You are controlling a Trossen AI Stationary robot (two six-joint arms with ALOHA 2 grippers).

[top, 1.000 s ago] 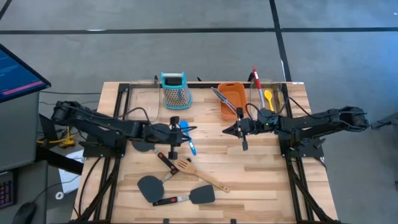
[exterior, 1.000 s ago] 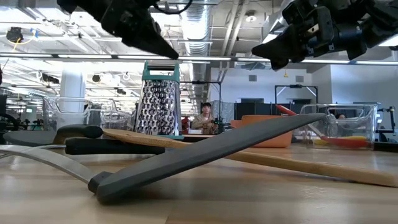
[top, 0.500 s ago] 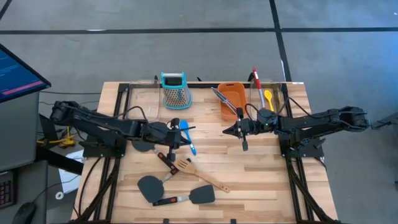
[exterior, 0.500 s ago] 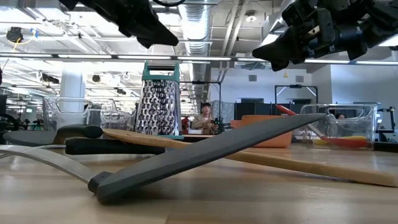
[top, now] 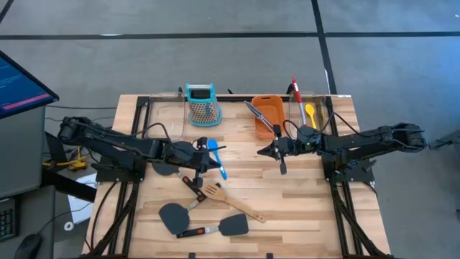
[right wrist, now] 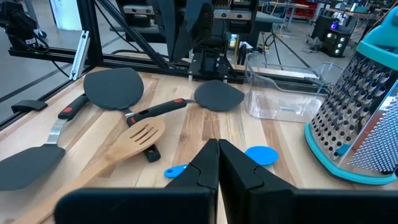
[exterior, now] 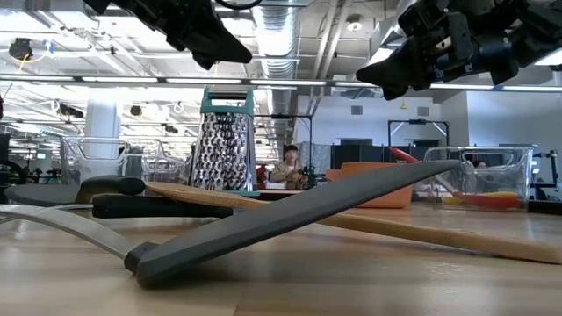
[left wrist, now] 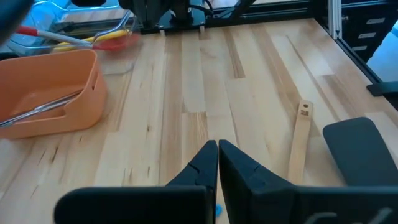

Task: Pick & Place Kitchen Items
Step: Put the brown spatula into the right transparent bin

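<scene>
Left hand (top: pixel 203 164) lifted slightly, clenched empty, right hand (top: pixel 264 151) clenched empty, blue spoon (top: pixel 218 160) partly hidden beneath.

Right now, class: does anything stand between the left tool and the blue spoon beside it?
Nothing visible does. The left tool hangs shut next to the blue spoon, with spatulas lying close by.

My left gripper (top: pixel 202 160) covers part of the blue spoon (top: pixel 218 160) from above. The tongs (left wrist: pixel 38 111) run off my left wrist picture's edge, and the red spoon (exterior: pixel 406 155) is in the clear bin beside the orange tub (exterior: pixel 379 186).
</scene>
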